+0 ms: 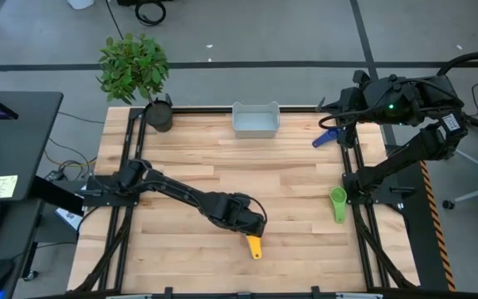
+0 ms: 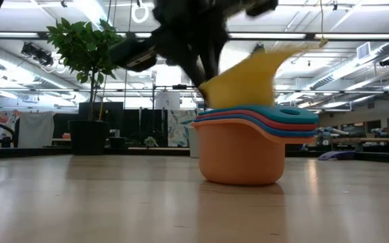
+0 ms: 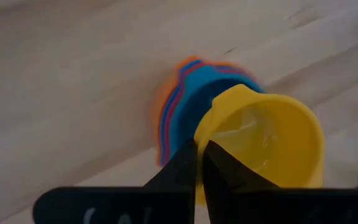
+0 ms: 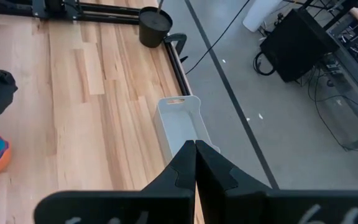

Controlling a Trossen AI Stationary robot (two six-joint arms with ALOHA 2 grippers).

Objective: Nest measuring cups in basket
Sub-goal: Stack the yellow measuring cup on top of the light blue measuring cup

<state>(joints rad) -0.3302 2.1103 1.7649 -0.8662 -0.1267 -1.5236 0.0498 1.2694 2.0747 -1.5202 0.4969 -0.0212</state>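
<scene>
The surface [image 1: 222, 178] is a pale butcher-block top of jointed wooden planks, framed by black rails along its left, right and far edges. Beyond it lies a grey floor with dark seam lines; the low view shows a large room with strip lighting on the ceiling. A potted plant [image 1: 134, 66] stands at the far left corner in a dark round pot [image 1: 159, 115]. The basket [image 1: 256, 119] sits at the middle of the far edge, holding no cups. The left tool [image 1: 254, 234] is at the near centre of the surface, clenched on the rim of the yellow cup [image 3: 272, 140], which is tilted above a nested stack of cups [image 2: 248, 145] with the orange one outermost, standing on the surface. The right tool [image 1: 332, 124] hangs over the far right corner, clenched with nothing between its fingers. A blue cup [image 1: 325, 138] lies near it at the right rail, and a green cup [image 1: 338, 203] lies farther toward the near side along the same rail.
</scene>
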